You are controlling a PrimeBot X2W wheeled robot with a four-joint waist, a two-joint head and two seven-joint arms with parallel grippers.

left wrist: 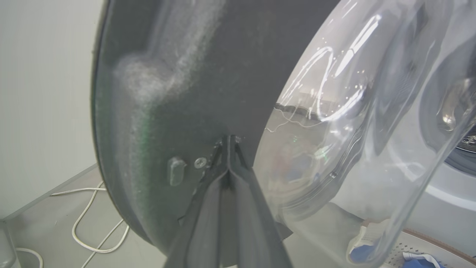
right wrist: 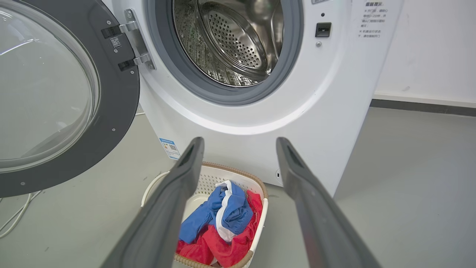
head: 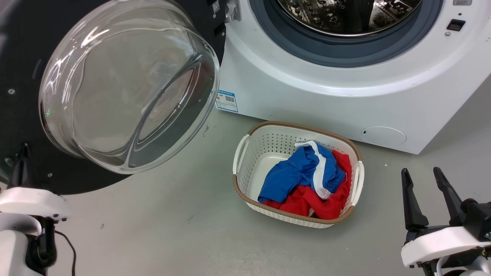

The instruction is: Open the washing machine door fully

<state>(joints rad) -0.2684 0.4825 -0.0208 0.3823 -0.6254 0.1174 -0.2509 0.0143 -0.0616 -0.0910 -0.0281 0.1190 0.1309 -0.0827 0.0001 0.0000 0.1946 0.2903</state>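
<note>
The washing machine door [head: 23,57] stands swung out to the left of the white washing machine [head: 307,99], its clear glass bowl [head: 126,88] bulging toward me. The metal hinge [right wrist: 135,41] ties the door [right wrist: 119,93] to the machine [right wrist: 260,119], whose steel drum [right wrist: 230,41] lies exposed. My left gripper [left wrist: 228,139] is shut, its tips pressed against the door's black inner face [left wrist: 186,93] beside a screw, left of the glass. In the head view this gripper [head: 22,153] sits at the door's lower edge. My right gripper [head: 422,172] hangs open at the lower right, holding nothing, with its fingers [right wrist: 186,175] right of the basket.
A white laundry basket [head: 239,191] with blue and red clothes [head: 307,180] stands on the grey floor in front of the machine. A white cable [left wrist: 89,223] lies on the floor behind the door, near a pale wall [left wrist: 44,93]. Bare floor stretches right of the machine [right wrist: 416,178].
</note>
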